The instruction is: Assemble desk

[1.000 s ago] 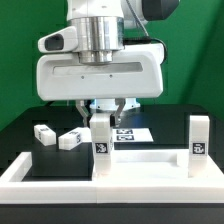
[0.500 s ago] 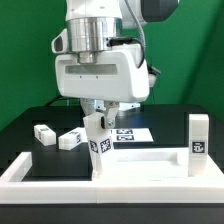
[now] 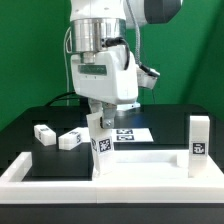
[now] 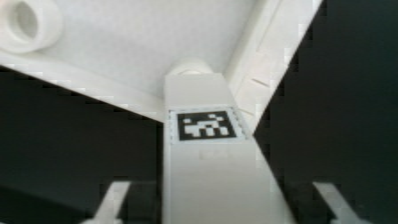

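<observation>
My gripper reaches straight down and is shut on the top of a white desk leg with a black-and-white tag. That leg stands slightly tilted at the left corner of the white tabletop panel. In the wrist view the leg runs between my fingers down onto the tabletop, next to the panel's edge. A second leg stands upright at the tabletop's right corner.
Two loose legs lie on the black table at the exterior view's left. The marker board lies behind the tabletop. A low white border wall runs along the front and sides. A round hole shows in the tabletop.
The hand has turned about its vertical axis, from broadside to nearly edge-on. The held leg has turned with it and now leans a little.
</observation>
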`<state>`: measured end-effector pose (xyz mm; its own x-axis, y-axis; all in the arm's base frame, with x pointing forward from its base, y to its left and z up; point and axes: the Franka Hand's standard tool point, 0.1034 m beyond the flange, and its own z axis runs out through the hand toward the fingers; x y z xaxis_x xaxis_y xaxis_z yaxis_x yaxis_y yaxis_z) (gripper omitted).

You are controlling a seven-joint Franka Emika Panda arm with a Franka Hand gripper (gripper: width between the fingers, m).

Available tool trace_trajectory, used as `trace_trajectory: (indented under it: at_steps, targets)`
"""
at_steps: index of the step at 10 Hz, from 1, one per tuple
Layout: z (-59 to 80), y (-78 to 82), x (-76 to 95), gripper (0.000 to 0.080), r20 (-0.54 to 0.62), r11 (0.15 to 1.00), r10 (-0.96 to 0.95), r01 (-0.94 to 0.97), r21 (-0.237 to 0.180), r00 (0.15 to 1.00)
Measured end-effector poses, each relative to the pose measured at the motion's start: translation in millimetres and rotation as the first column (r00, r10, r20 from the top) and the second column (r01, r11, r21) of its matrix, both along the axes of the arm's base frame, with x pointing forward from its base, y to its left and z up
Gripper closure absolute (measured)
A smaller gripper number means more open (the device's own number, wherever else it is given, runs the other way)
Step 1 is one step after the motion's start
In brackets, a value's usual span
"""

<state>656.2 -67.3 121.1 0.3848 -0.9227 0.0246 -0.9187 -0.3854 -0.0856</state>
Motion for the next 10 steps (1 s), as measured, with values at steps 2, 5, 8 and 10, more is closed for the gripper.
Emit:
trace_trajectory:
  at_steps: [2,5,8,10]
  targets:
    - [2.3,0.2,-0.5,0.0324,-0.033,0.962,0.266,-0.268,-0.056,0.963]
    - [-1.2,7.0,-6.7,0.0159,-0.055,0.854,0.512,-0.515,-0.078,0.857]
    - [-1.2,3.1,-9.3,0.0150,-0.064,0.648,0.755,-0.757,-0.084,0.653]
    - [-5.0,-19.3,-26.5,0.0150,-0.020,0.516,0.856,-0.856,-0.035,0.517]
